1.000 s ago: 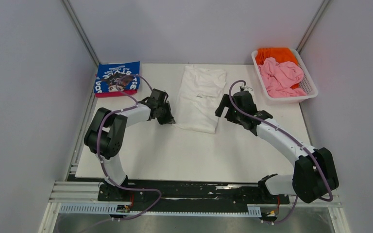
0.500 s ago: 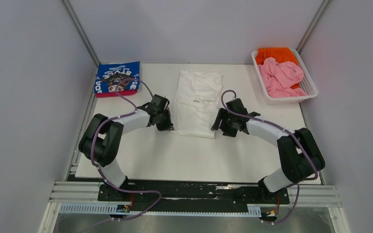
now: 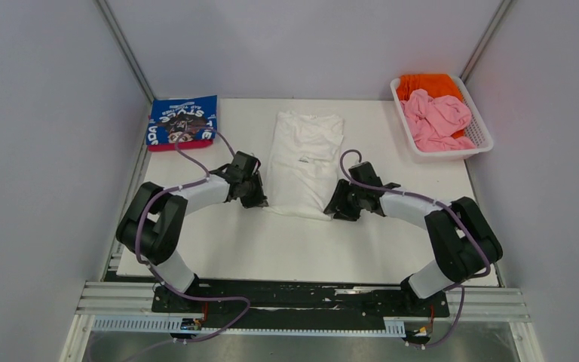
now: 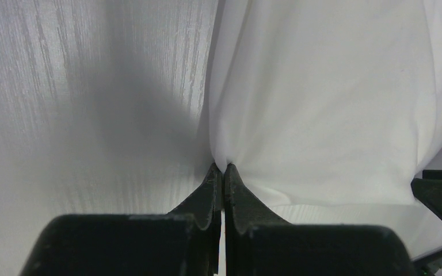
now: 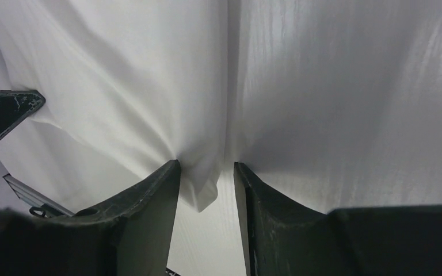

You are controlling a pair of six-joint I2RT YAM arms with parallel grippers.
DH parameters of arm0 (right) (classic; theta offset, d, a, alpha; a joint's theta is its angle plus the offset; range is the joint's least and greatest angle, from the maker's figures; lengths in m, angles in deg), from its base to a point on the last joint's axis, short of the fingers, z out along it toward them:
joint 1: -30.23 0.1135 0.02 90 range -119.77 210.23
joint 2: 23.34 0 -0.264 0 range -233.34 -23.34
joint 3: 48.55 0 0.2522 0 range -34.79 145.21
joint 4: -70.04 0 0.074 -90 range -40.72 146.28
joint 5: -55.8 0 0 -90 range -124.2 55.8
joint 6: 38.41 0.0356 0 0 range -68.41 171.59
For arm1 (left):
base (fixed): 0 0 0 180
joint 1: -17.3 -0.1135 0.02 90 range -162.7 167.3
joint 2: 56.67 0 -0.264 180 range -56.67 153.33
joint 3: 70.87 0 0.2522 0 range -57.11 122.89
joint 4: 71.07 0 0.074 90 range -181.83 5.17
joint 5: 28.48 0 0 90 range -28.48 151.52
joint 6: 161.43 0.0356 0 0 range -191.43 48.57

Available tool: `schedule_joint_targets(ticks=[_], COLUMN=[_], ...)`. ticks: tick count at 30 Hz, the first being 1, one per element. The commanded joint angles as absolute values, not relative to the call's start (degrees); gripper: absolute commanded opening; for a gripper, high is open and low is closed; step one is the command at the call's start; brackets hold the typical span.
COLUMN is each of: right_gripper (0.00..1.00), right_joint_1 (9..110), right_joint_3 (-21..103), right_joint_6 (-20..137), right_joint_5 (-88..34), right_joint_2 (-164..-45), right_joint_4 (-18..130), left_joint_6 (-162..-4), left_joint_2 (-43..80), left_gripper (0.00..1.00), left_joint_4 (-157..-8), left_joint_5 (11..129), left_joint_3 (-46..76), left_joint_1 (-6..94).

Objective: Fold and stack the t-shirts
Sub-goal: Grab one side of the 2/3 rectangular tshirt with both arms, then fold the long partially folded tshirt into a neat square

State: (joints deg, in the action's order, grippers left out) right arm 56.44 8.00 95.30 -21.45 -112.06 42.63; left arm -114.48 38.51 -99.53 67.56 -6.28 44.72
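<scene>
A white t-shirt point(image 3: 305, 162) lies folded lengthwise in the middle of the table, its plain side up. My left gripper point(image 3: 258, 200) is shut on the shirt's near left corner; in the left wrist view the tips point(image 4: 223, 168) pinch a pucker of white cloth point(image 4: 322, 103). My right gripper point(image 3: 332, 211) is at the near right corner. Its jaws point(image 5: 206, 167) stand partly apart, and the corner of the white cloth point(image 5: 121, 86) hangs between them against the left finger. A folded blue t-shirt point(image 3: 182, 121) with white lettering lies at the far left on a pink one point(image 3: 167, 146).
A white basket point(image 3: 482, 139) at the far right holds a crumpled pink t-shirt point(image 3: 437, 119) and an orange one point(image 3: 422, 83). White table point(image 3: 294, 241) runs from the shirt to the near edge. Grey walls close in both sides.
Both arms drew back toward the near edge and the white t-shirt slid with them. The right gripper's jaws have narrowed around the shirt's near right corner. The left stayed shut.
</scene>
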Motion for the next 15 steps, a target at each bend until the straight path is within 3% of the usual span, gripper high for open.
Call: schedule_joint_targets(ticks=[1, 3, 5, 15], right_gripper=[0.37, 0.15, 0.01, 0.00], right_joint_1=[58.2, 58.3, 58.4, 59.0], right_joint_3=[4.7, 4.1, 3.2, 1.1], right_joint_6=[96.9, 97.3, 97.2, 93.0], right_joint_5=[-19.3, -19.5, -18.6, -7.5], right_joint_2=[-112.1, -111.9, -110.0, -88.1], right_joint_4=[43.2, 43.2, 43.0, 25.4], left_joint_6=[-115.6, -116.1, -116.4, -119.1], left_joint_2=[37.9, 37.3, 35.6, 12.4], left_gripper=[0.00, 0.00, 0.00, 0.00], left_joint_4=[-104.0, -104.1, -104.8, -121.5], left_joint_5=[66.1, 66.5, 67.0, 67.4], left_joint_3=[-9.5, -10.3, -11.1, -14.7], left_joint_1=[45.5, 45.7, 46.2, 55.1])
